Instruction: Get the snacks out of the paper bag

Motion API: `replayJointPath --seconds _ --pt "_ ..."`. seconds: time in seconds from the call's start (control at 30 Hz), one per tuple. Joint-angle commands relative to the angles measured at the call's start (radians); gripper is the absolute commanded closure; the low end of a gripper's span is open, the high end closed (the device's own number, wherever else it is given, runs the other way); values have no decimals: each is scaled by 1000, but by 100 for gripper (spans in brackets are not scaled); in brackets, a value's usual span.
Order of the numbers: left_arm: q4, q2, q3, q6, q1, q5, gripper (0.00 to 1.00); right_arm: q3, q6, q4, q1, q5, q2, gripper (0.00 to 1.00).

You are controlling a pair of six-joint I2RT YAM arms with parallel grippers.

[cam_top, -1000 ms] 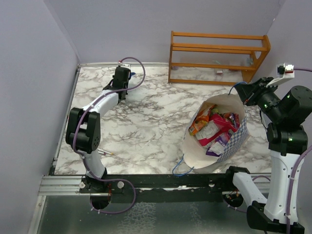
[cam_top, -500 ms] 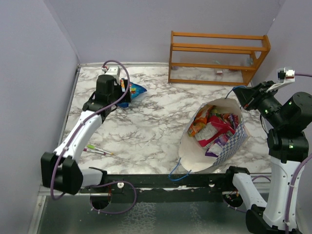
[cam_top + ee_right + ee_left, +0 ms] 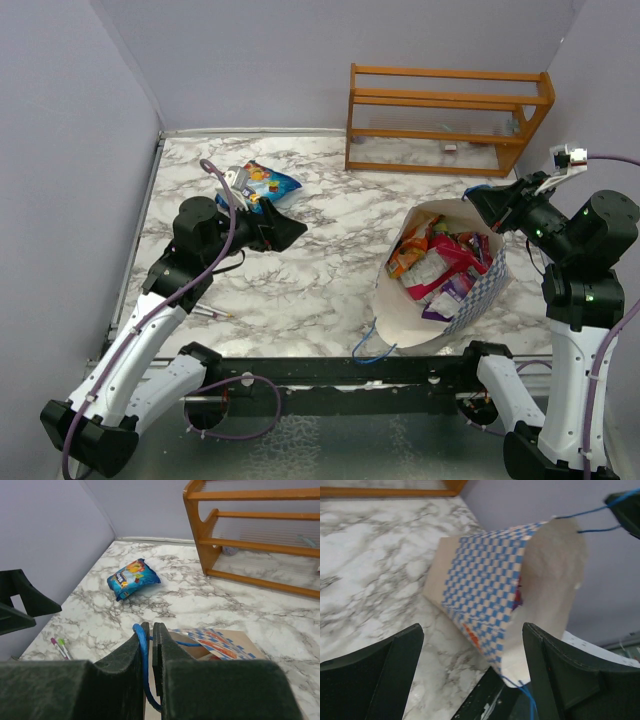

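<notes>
The paper bag [image 3: 400, 300] lies tilted on the marble table, its mouth facing up and left. The chequered outside [image 3: 485, 580] is in the middle of the left wrist view. Several snacks [image 3: 445, 262] in orange, red-pink and purple wrappers show inside it. A blue chip bag [image 3: 262, 183] lies on the table at the back left. My left gripper [image 3: 295, 233] hangs open and empty above the table between the chip bag and the paper bag, pointing at the paper bag. My right gripper [image 3: 151, 630] is shut on the bag's blue cord handle [image 3: 145, 660] at the far rim.
An orange wooden rack [image 3: 445, 115] stands at the back right. Pink and green pens [image 3: 61, 647] lie near the front left, partly under my left arm. A second blue handle [image 3: 368, 345] trails off the bag at the table's front edge. Walls close in on the left and back.
My left gripper opened and let go of the blue chip bag at the back left, then swung forward and right toward the paper bag. My right gripper kept hold of the handle, shifting slightly left.
</notes>
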Motion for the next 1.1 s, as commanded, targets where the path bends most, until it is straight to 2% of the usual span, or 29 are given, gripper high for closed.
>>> replayJointPath --seconds 0.0,0.13,0.3,0.4,0.47,0.57,0.67,0.9,1.07 --pt "165 49 78 -19 -174 23 18 44 -10 6 5 -32 -6 91" --pt "201 155 157 97 -383 -19 21 41 -10 2 5 -25 -13 91" --pt "96 320 312 392 -705 -295 23 51 -12 -5 5 -18 -13 91" --pt "66 400 379 586 -809 -395 24 55 -10 -6 5 -20 -12 91" --pt "62 449 405 705 -837 -437 24 58 -9 -8 5 -20 -13 91" --pt "67 516 395 936 -840 -379 21 58 -11 -9 5 -16 -16 91" --pt "-12 603 444 1166 -842 -344 21 61 -14 -14 5 -6 -20 91" --pt "4 775 521 1428 -823 -429 24 60 -18 -25 5 10 -30 91" --pt "42 878 569 1515 -796 -479 27 56 -5 -16 5 -13 -26 91"
